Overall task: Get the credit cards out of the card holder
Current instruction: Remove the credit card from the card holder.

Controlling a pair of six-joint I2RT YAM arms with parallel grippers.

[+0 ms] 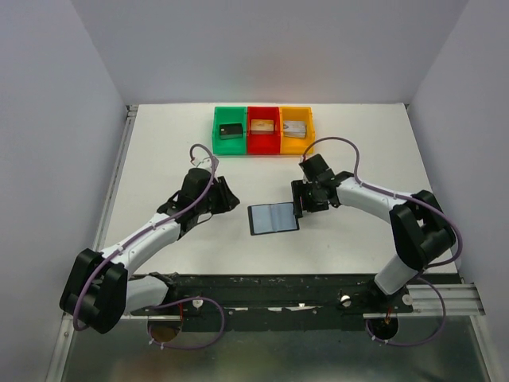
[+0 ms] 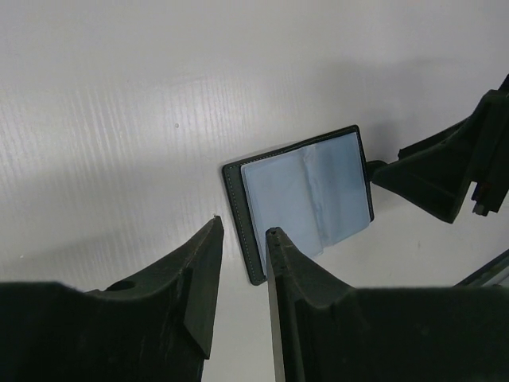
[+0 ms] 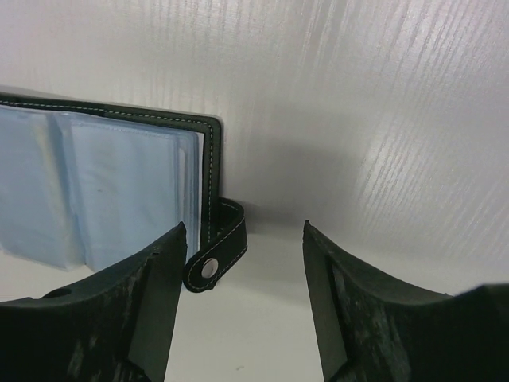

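Observation:
The card holder [image 1: 273,218] lies open on the white table, a black bifold with bluish-grey glossy pockets. It also shows in the left wrist view [image 2: 310,191] and the right wrist view [image 3: 95,183]. No credit cards show loose or sticking out of the pockets. My left gripper [image 1: 232,199] is open and empty just left of the holder; in its wrist view [image 2: 244,229] one fingertip [image 2: 274,235] overlaps the holder's near corner. My right gripper [image 1: 301,208] is open and empty at the holder's right edge. In its wrist view [image 3: 245,227] the snap strap [image 3: 216,251] lies between the fingers, by the left one.
A green bin [image 1: 230,148], a red bin [image 1: 262,148] and an orange bin [image 1: 294,148] stand in a row at the back, holding a blocky black, tan and grey item. White walls enclose the table. A black rail runs along the near edge.

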